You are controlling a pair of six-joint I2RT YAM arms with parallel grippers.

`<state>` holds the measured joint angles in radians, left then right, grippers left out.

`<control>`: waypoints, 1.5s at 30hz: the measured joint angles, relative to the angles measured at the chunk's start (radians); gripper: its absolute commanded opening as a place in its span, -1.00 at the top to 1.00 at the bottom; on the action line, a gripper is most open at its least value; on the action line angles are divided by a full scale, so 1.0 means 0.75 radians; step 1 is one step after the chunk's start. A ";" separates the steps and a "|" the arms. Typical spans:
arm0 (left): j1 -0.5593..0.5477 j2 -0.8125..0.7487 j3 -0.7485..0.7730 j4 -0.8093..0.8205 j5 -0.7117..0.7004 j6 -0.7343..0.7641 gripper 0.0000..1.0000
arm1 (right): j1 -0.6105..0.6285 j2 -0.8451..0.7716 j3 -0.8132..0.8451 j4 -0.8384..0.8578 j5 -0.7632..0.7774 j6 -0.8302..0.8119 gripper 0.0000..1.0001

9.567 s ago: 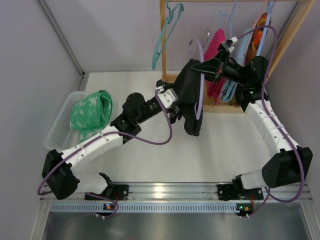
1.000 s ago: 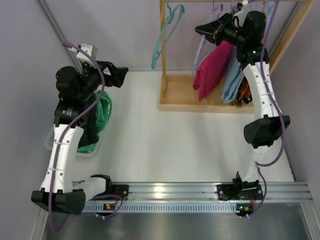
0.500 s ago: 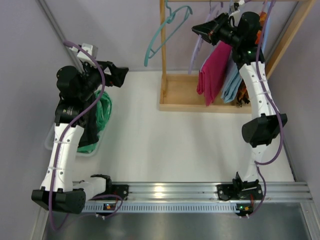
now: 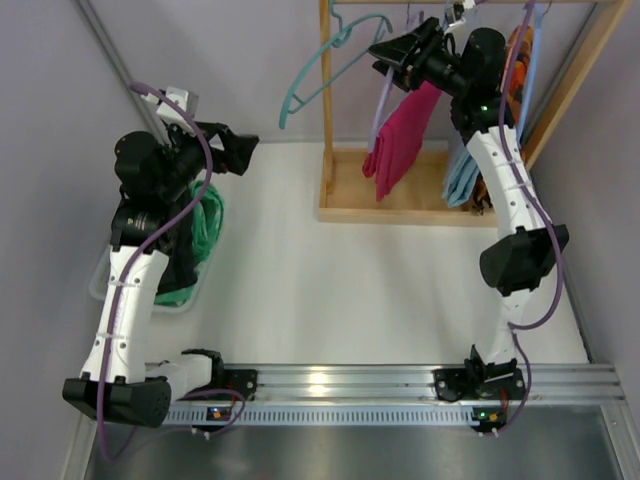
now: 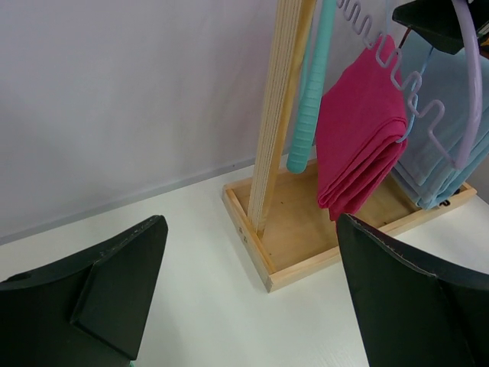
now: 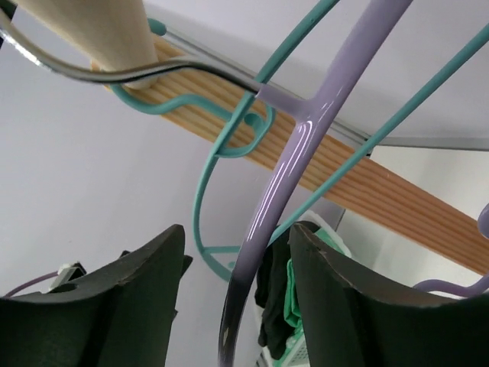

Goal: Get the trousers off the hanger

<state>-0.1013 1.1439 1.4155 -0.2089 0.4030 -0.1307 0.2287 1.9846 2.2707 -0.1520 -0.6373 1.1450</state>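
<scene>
— What is over on the left?

— A white basket (image 4: 108, 262) sits at the left edge of the table (image 4: 380, 290). The mint-green trousers (image 4: 207, 222) and the black trousers (image 4: 180, 262) are heaped in it. The left arm rears up above the basket, and the left gripper (image 4: 246, 152) points toward the rack, well apart from every garment. Its fingers (image 5: 114, 283) are spread wide, and the wrist view shows only bare table and a corner of the rack's base between them.

— And moving right?

— There is the wooden rack (image 4: 400, 205). A teal hanger (image 4: 315, 75) hangs bare by its left post, tilted out to the left. Next comes a lavender hanger (image 4: 381, 100), also bare. The right gripper (image 4: 382, 55) is up at it, just under the rail (image 6: 114, 30).

— Is it clamped on that hanger?

— It doesn't look so. In the right wrist view the lavender bar runs between the two fingers (image 6: 344, 298) with a gap on either side. They straddle it, parted, rather than pinch it.

— Which trousers hang on the rack?

— Three pairs. The magenta trousers (image 4: 400, 140) are folded over a light blue hanger (image 5: 397, 76), just beside the lavender one. They hang below and to the right of the right fingers, which do not touch them. The light blue trousers (image 4: 462, 178) come next to their right. The orange patterned trousers (image 4: 485, 192) are at the far right, mostly hidden by the right arm.
</scene>
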 measured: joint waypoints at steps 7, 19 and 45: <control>-0.017 0.000 0.000 0.000 0.000 0.010 -0.97 | -0.032 -0.149 -0.218 0.038 -0.047 0.007 -0.46; -0.044 -0.001 -0.004 0.003 -0.006 0.032 -0.97 | -0.185 -0.369 -0.563 0.012 -0.145 -0.015 -0.99; -0.078 0.000 -0.025 0.022 -0.036 0.034 -0.97 | -0.359 -0.552 -0.504 -0.233 0.070 -0.506 -0.30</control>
<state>-0.1600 1.1439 1.3968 -0.1921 0.3763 -0.1055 -0.0406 1.5707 1.8931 -0.3271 -0.5846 0.7658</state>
